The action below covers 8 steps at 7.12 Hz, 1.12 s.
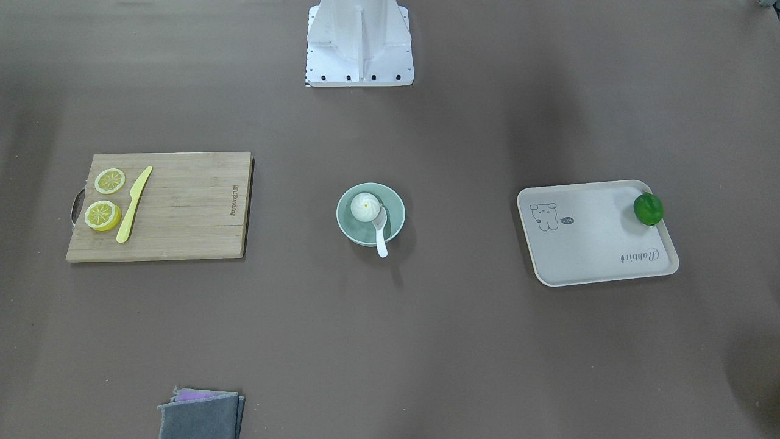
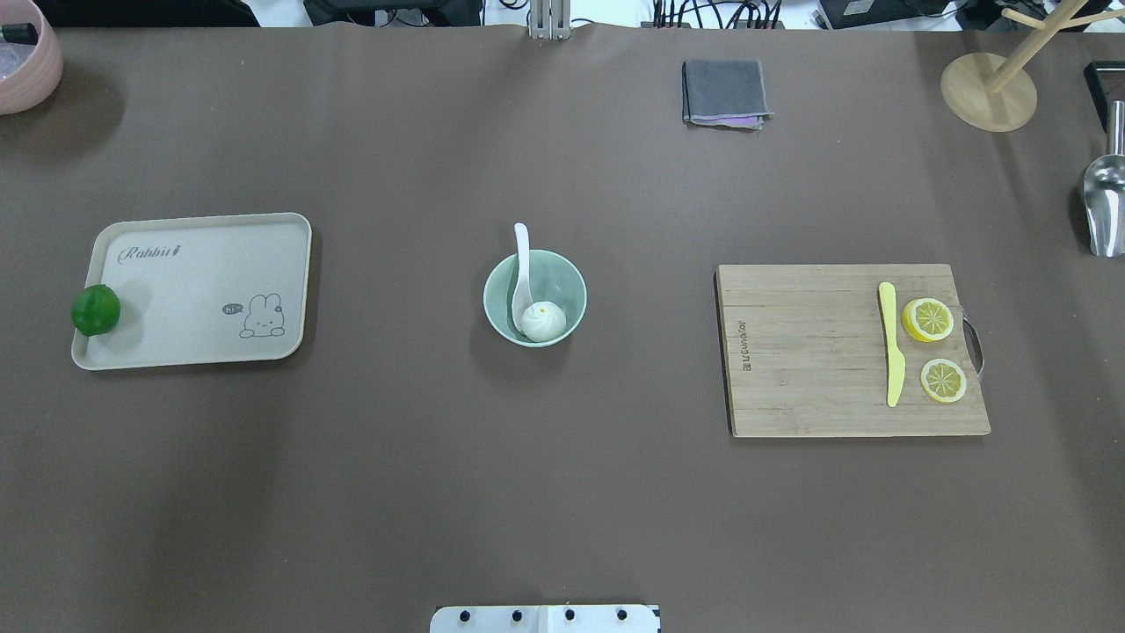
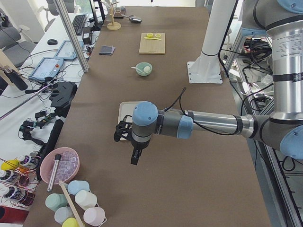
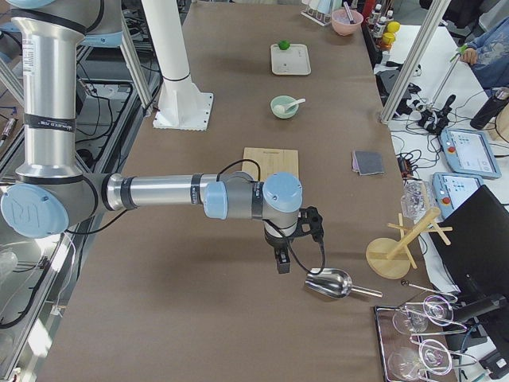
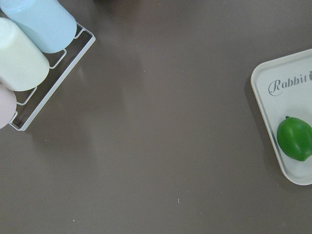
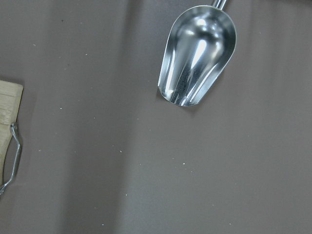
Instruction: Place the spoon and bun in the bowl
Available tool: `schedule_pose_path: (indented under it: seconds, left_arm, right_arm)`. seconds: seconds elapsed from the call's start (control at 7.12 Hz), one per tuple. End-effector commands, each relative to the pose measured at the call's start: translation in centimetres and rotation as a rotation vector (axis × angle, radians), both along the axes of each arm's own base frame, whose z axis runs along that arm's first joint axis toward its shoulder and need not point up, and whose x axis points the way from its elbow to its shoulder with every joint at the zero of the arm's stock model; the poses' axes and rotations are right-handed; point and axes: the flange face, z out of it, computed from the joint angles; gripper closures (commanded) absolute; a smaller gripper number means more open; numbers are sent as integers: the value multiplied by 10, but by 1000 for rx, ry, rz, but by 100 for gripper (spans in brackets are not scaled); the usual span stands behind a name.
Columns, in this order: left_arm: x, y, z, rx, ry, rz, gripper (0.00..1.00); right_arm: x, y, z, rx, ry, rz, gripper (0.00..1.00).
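Observation:
The mint-green bowl stands at the table's middle. The white bun lies inside it. The white spoon rests with its scoop in the bowl beside the bun and its handle over the rim. My left gripper hangs above the table's left end, far from the bowl. My right gripper hangs above the right end near a metal scoop. Both show only in the side views, so I cannot tell whether they are open or shut.
A cutting board with a yellow knife and lemon slices lies on the right. A tray with a lime lies on the left. A folded cloth, metal scoop, wooden stand and cup rack sit at the edges.

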Motion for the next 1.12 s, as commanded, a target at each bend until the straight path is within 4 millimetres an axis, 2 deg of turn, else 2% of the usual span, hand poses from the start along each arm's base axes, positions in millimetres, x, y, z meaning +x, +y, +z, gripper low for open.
schedule_pose_path:
  seconds: [0.0, 0.98]
  left_arm:
    - [0, 0, 1, -4, 0, 1, 2]
    - [1, 7, 2, -3, 12, -13, 2]
  right_arm:
    - [0, 0, 0, 2, 1, -2, 0]
    - [0, 3, 1, -5, 1, 3, 0]
